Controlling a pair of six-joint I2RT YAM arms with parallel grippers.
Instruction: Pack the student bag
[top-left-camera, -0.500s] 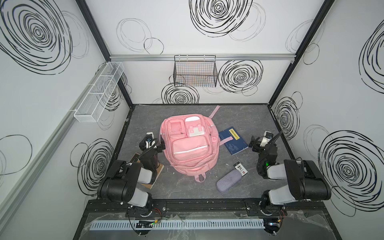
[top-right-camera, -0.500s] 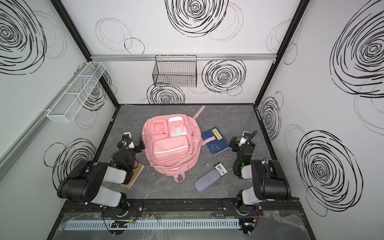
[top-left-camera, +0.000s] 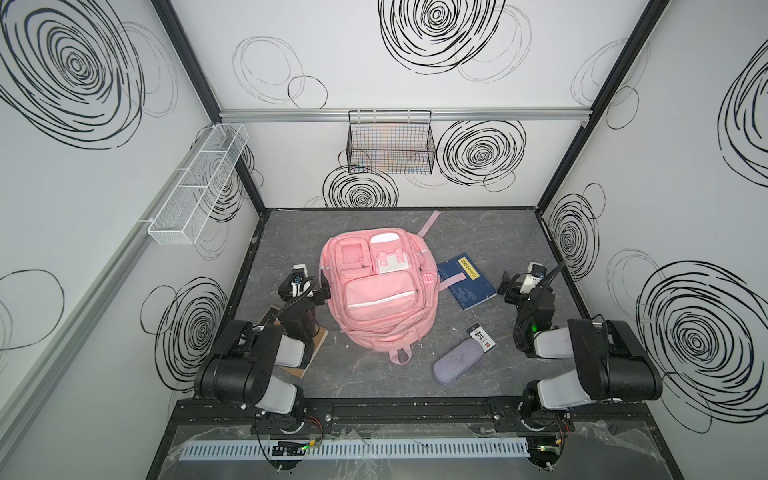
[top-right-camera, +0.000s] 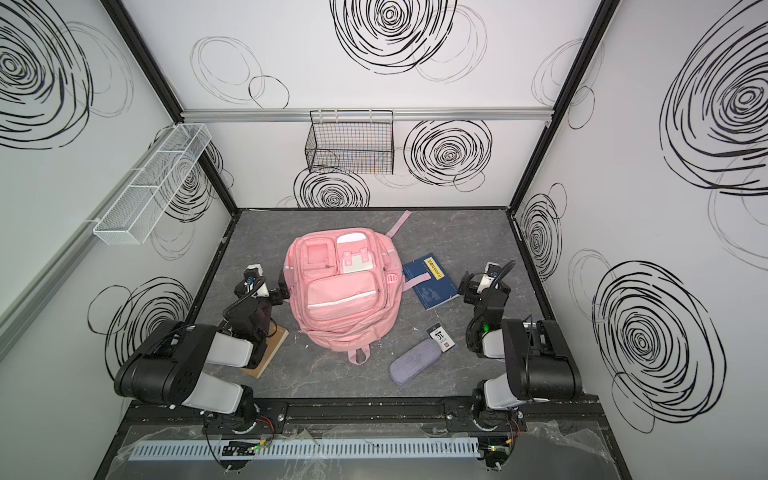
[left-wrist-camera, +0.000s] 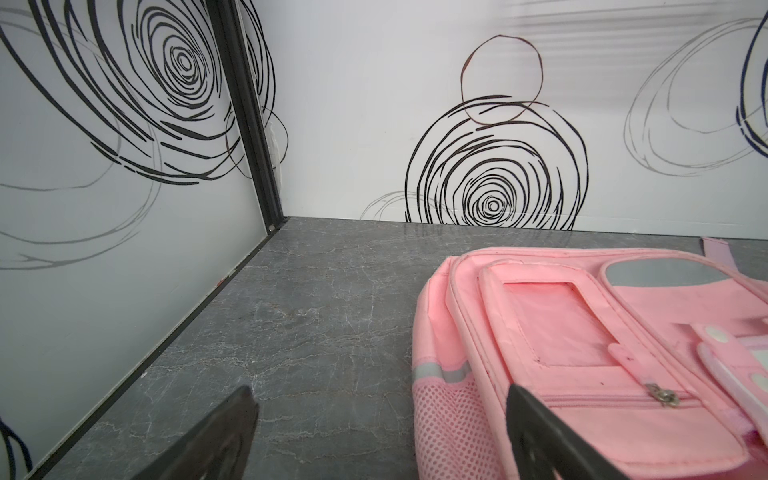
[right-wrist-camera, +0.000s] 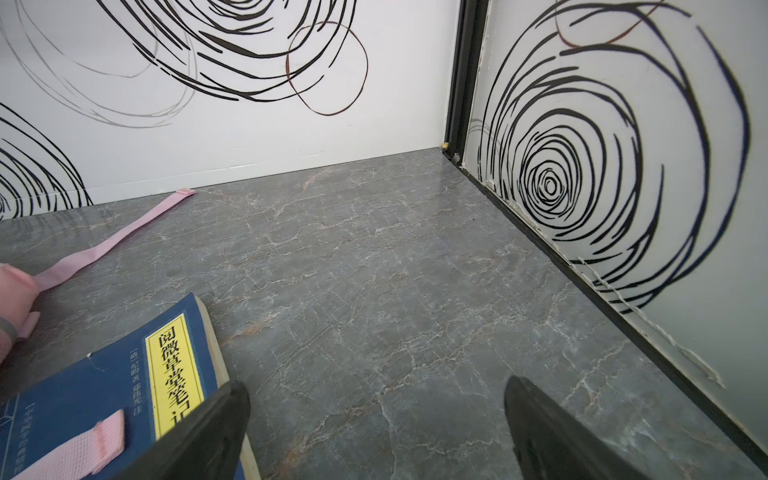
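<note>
Left claw (left-wrist-camera: 380, 390) and right claw (right-wrist-camera: 376, 382) both stand wide open and grip nothing. Each hangs low over the desk (top-left-camera: 478, 232), the left just beside the flank of the student bag (top-left-camera: 378, 299), the right just beside the blue book (top-left-camera: 467, 280). Nearest the robot base lie a grey-lilac pouch (top-left-camera: 457, 362), oblong with rounded ends and a felt-like weave, a small glossy card (top-left-camera: 481, 338) just beside its far end, and a flat brown pad (top-left-camera: 318, 343) partly hidden under the left arm. Mid-desk, the bag lies front upward: soft padded pink fabric, zipped pockets, white trim, a mesh side pocket (left-wrist-camera: 449, 419) and a white flap. All visible zips appear shut and nothing appears loaded, so packing is judged to be at its start. Next move calls for opening a compartment, likely one claw pinning the limp fabric while the other draws a zip pull (left-wrist-camera: 665, 397). Book is thin, rigid and matte, with a pink strap (right-wrist-camera: 83, 449) lying across it. Farthest, a black wire basket (top-left-camera: 390, 145) hangs on the back wall.
</note>
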